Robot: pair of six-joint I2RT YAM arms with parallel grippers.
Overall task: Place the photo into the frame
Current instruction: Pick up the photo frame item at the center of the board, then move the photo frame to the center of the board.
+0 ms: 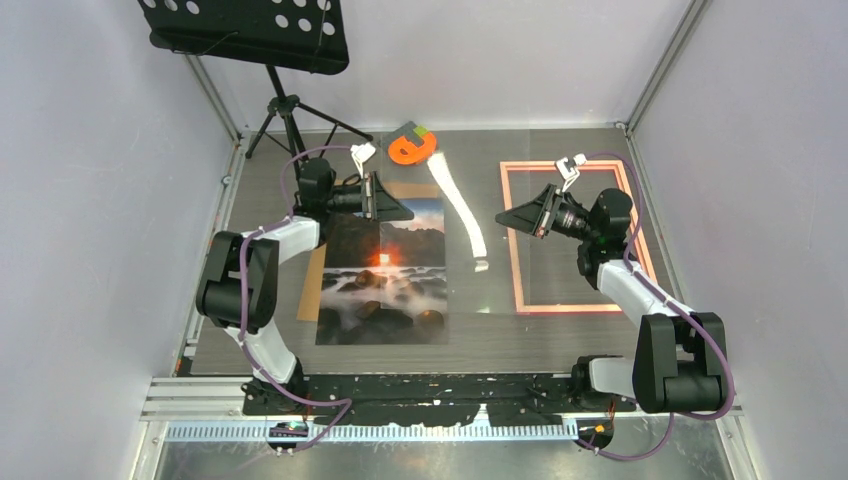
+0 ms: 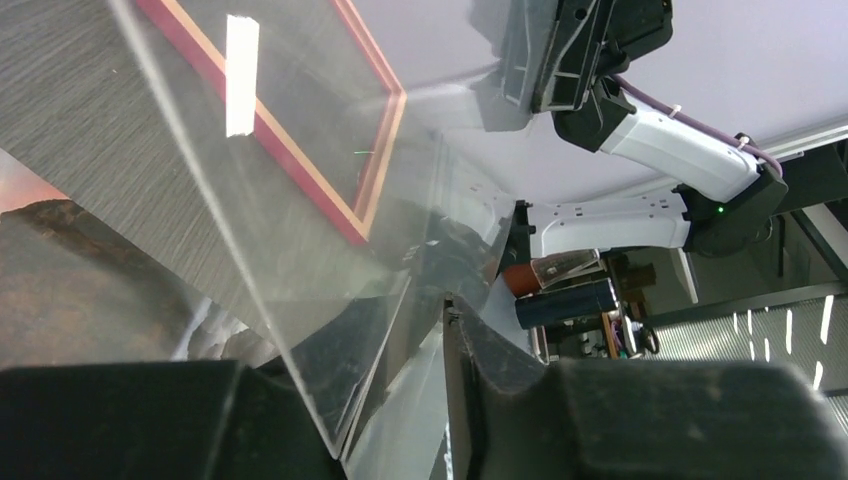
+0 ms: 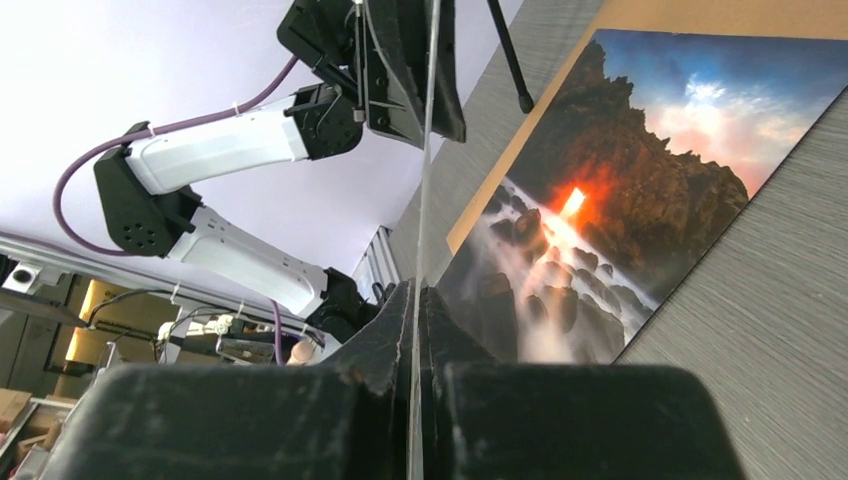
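Two hands share one clear sheet (image 1: 463, 215). My right hand (image 1: 517, 215) is pinched tight on one edge, and my left hand (image 1: 393, 205) is still closing on the opposite edge, so the sheet hangs in the air just left of the frame (image 1: 570, 308). The frame lies flat on the tabletop (image 1: 470, 335). Left of the frame and apart from it, the photo (image 1: 385, 290) lies face up on a brown backing board (image 1: 311, 290).

A clear sheet (image 1: 465, 215) hangs above the surface (image 1: 560, 335); a black music stand (image 1: 262, 40) stands far left, an orange tape-like object (image 1: 408, 150) nearby.
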